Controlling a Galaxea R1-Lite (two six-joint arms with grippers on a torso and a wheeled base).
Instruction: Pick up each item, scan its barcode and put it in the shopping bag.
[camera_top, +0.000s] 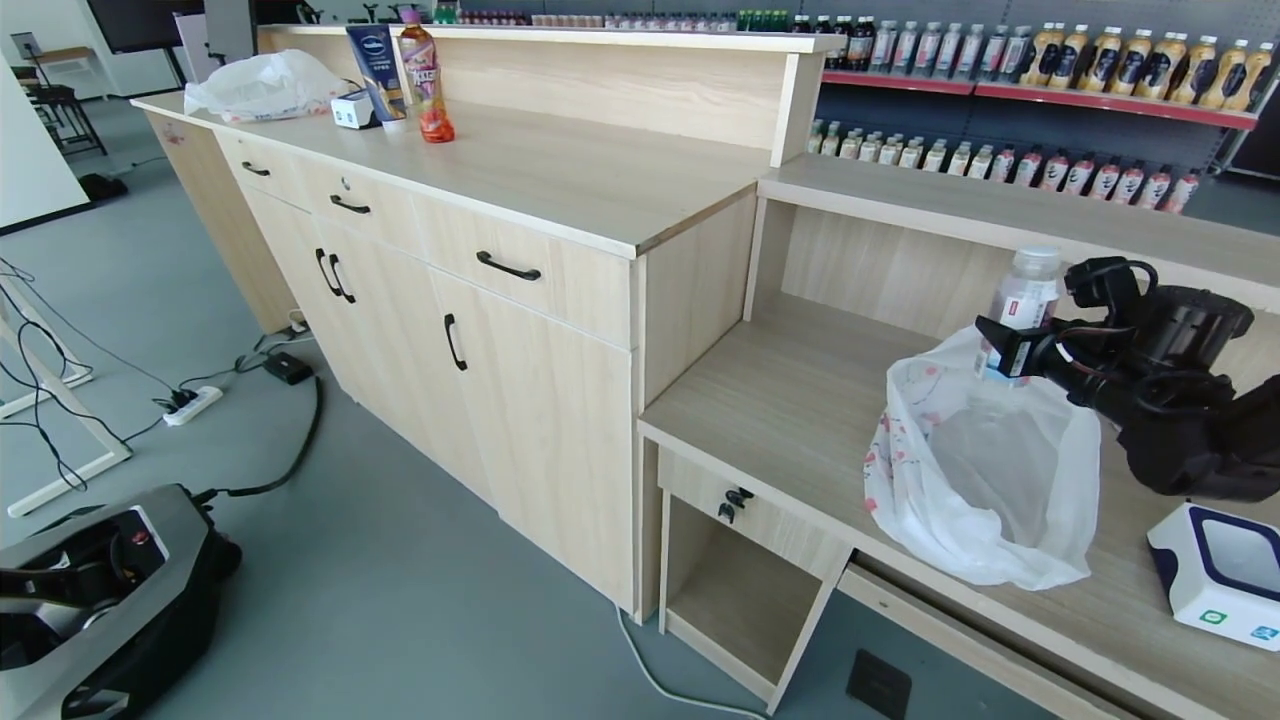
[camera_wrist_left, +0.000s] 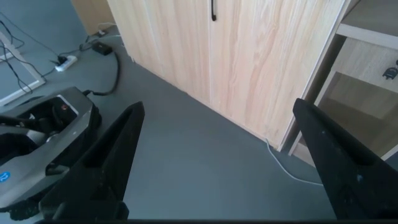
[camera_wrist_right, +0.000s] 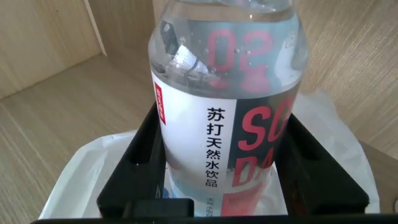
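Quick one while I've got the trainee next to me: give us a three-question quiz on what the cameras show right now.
1. True or false: the right gripper is shut on the bottle.
2. Where is the bottle in relation to the shopping bag? A) lying flat beside it; B) held upright above it; C) let go inside it.
3. Fill in the gap: the left gripper, high over the floor, has its jaws ____.

Key: 1 true; 2 B; 3 open.
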